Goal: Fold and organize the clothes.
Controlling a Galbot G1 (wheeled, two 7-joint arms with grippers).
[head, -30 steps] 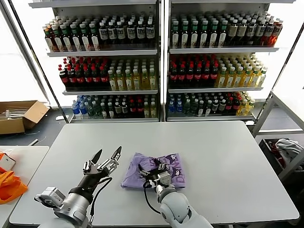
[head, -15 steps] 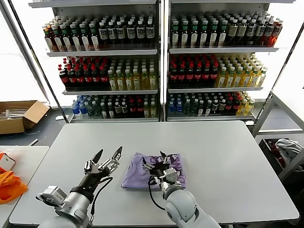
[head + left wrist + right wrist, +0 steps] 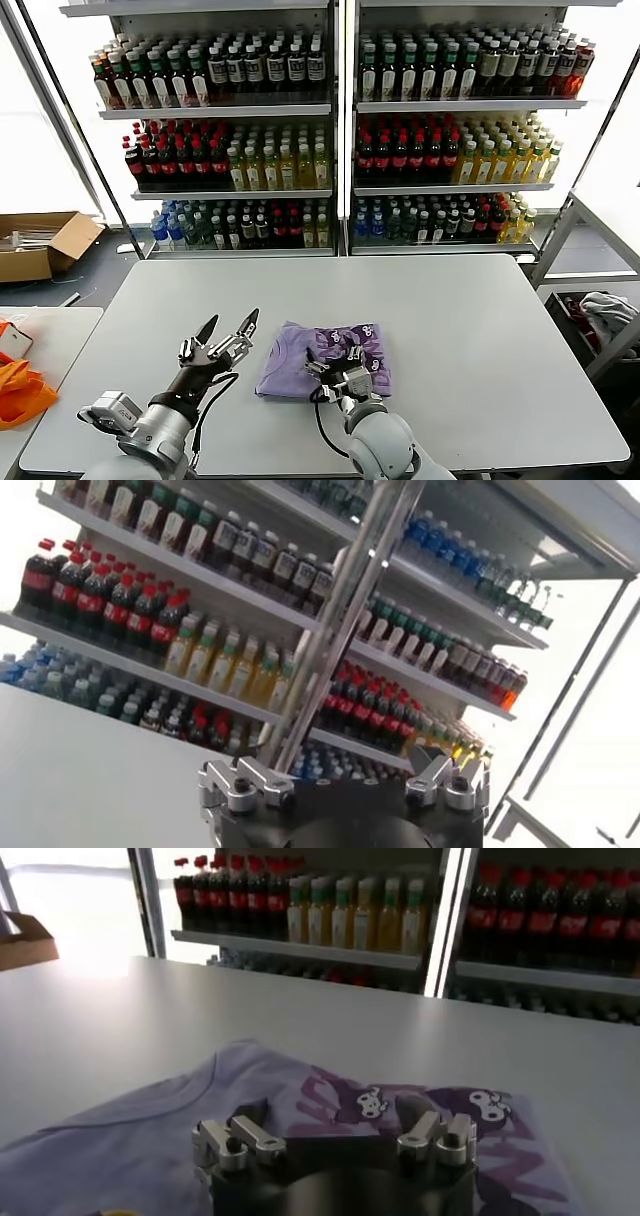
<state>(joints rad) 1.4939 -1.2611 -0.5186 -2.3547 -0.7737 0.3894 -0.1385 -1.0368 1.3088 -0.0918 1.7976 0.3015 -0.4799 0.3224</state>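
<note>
A: We note the lavender T-shirt (image 3: 322, 358) lying folded into a compact rectangle on the grey table (image 3: 480, 340), towards the near edge and about midway across. Printed graphic faces up on its right half; the plain lavender part lies to the left.

B: We confirm from the right wrist view: shirt (image 3: 150, 1138) flat on the tabletop, dark purple and white print plain to see, neckline curve visible in the plain part.

A: Right gripper (image 3: 337, 363) is over the near edge of the shirt, fingers spread apart, nothing between them. We cannot tell whether the tips touch the fabric.

B: Left gripper (image 3: 228, 326)?

A: Raised above the table just left of the shirt, apart from it, tilted upward. Its two dark fingers are splayed wide and empty. Its wrist camera looks out at the bottle shelves (image 3: 200, 610) rather than the table.

B: We log the surroundings: stocked drink shelves (image 3: 330, 130) behind the table, a cardboard box (image 3: 40, 245) on the floor far left, orange fabric (image 3: 20, 390) on a side table at left, a grey-white cloth heap (image 3: 605, 315) at right.
</note>
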